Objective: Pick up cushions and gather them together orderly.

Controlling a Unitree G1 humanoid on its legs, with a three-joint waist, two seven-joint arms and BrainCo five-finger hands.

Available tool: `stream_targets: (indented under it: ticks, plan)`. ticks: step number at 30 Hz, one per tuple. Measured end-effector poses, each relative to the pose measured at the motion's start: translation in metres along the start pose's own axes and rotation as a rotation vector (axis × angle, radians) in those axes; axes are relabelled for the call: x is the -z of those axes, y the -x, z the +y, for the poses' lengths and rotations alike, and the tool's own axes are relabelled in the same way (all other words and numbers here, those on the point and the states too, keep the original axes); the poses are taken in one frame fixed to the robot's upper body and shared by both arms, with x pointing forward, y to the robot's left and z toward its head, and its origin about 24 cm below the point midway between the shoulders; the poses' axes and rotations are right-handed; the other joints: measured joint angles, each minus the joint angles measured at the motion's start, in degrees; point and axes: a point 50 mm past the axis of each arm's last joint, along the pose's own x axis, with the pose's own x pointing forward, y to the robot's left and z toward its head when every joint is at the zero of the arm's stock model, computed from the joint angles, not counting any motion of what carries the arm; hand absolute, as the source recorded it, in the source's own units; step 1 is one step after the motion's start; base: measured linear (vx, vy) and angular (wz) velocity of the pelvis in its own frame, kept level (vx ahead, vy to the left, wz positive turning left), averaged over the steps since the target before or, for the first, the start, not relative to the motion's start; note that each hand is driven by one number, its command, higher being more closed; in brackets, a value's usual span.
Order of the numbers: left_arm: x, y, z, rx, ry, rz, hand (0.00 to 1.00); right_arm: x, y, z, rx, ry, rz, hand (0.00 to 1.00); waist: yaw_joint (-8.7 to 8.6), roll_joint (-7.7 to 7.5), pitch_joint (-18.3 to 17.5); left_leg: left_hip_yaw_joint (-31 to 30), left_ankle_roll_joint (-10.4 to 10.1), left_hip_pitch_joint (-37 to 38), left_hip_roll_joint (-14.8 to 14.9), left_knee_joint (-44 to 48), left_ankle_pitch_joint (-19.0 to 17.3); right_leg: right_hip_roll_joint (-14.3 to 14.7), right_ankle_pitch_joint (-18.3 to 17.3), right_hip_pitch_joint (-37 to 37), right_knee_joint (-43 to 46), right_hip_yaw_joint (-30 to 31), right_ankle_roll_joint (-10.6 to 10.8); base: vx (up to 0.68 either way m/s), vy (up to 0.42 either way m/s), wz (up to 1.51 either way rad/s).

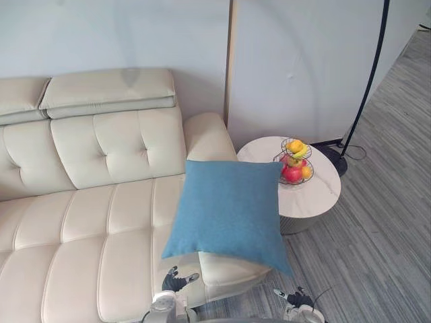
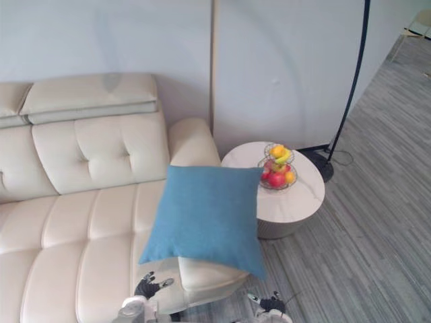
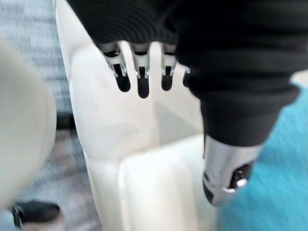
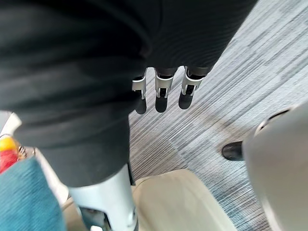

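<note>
A square blue cushion (image 1: 229, 212) lies tilted on the right end of the cream leather sofa (image 1: 87, 222), propped on the armrest and overhanging its front corner. My left hand (image 1: 176, 279) is low in front of the sofa, just below the cushion's lower left corner, open and holding nothing. In the left wrist view its fingers (image 3: 143, 82) are straight over the sofa front, with the blue cushion (image 3: 276, 192) beside the thumb. Over the floor below the cushion's lower right corner, my right hand (image 1: 297, 297) is open and empty; its fingers (image 4: 161, 96) point at the floor.
A round white side table (image 1: 310, 195) stands right of the armrest with a wire fruit basket (image 1: 295, 163) on it. A floor lamp's black pole (image 1: 369, 81) and base stand behind it. Grey striped floor (image 1: 377, 242) runs to the right.
</note>
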Motion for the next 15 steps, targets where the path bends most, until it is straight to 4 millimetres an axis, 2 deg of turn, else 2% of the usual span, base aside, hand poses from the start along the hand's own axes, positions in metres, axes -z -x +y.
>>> stream_targets:
  ticks: [2, 3, 5, 7, 8, 9, 13, 15]
  plan:
    - [-0.001, -0.001, 0.011, -0.024, -0.010, -0.001, 0.00, -0.003, -0.001, -0.009, 0.025, -0.014, -0.006, 0.00, -0.05, 0.30, -0.2, 0.9, -0.2, 1.0, 0.0, -3.3, 1.4, -0.1, 0.0, -0.2, -0.3, -0.4, 0.0, -0.07, 0.013, 0.15]
    - [-0.002, -0.002, 0.019, -0.043, -0.019, -0.002, 0.00, -0.010, -0.003, -0.018, 0.045, -0.013, -0.029, 0.00, -0.32, 0.45, -0.5, 1.1, -0.2, 1.3, -0.1, -4.7, 1.5, -0.1, 0.0, -0.2, -0.8, -0.5, 0.0, -0.03, 0.023, 0.17]
    - [-0.003, -0.003, 0.037, -0.083, -0.032, -0.002, 0.00, -0.036, -0.005, -0.037, 0.086, -0.014, -0.123, 0.00, -0.44, 0.80, -0.8, 2.0, -0.2, 1.9, -0.1, -6.4, 1.5, -0.1, 0.0, -0.1, -1.6, -0.2, 0.1, -0.01, 0.013, 0.06]
    - [-0.009, -0.003, 0.064, -0.153, -0.029, -0.022, 0.00, -0.077, -0.004, -0.066, 0.151, -0.004, -0.265, 0.00, -0.55, 0.89, -1.2, 2.3, -0.2, 2.0, -0.4, -6.9, 1.5, 0.0, 0.2, 0.0, -2.2, 0.3, 0.4, 0.04, 0.023, 0.00]
    - [-0.012, -0.003, 0.071, -0.172, -0.023, -0.030, 0.00, -0.086, -0.003, -0.072, 0.166, -0.003, -0.295, 0.00, -0.55, 0.85, -1.2, 2.3, -0.2, 2.0, -0.4, -6.9, 1.5, -0.1, 0.2, 0.1, -2.2, 0.3, 0.5, 0.10, 0.021, 0.02]
    - [-0.019, -0.002, 0.087, -0.215, -0.004, -0.061, 0.00, -0.106, 0.001, -0.084, 0.195, 0.011, -0.369, 0.00, -0.55, 0.75, -1.4, 2.2, -0.4, 2.0, -0.5, -6.9, 1.6, -0.1, 0.3, 0.3, -2.6, 0.3, 0.6, 0.09, 0.009, 0.02]
    - [-0.043, 0.001, 0.107, -0.266, 0.014, -0.158, 0.00, -0.137, 0.009, -0.089, 0.207, 0.022, -0.493, 0.00, -0.69, 0.35, -1.9, 1.9, -0.1, 1.9, -0.7, -6.6, 3.0, 0.1, 0.9, 0.8, -4.0, 0.4, 0.5, 0.17, 0.002, 0.00]
    - [-0.065, 0.004, 0.108, -0.263, 0.044, -0.256, 0.00, -0.156, 0.014, -0.075, 0.164, 0.039, -0.569, 0.00, -0.92, 0.19, -1.9, 1.6, 0.1, 1.8, -1.3, -6.5, 3.2, 0.0, 1.1, 0.7, -4.1, 0.6, 0.4, 0.21, 0.014, 0.03]
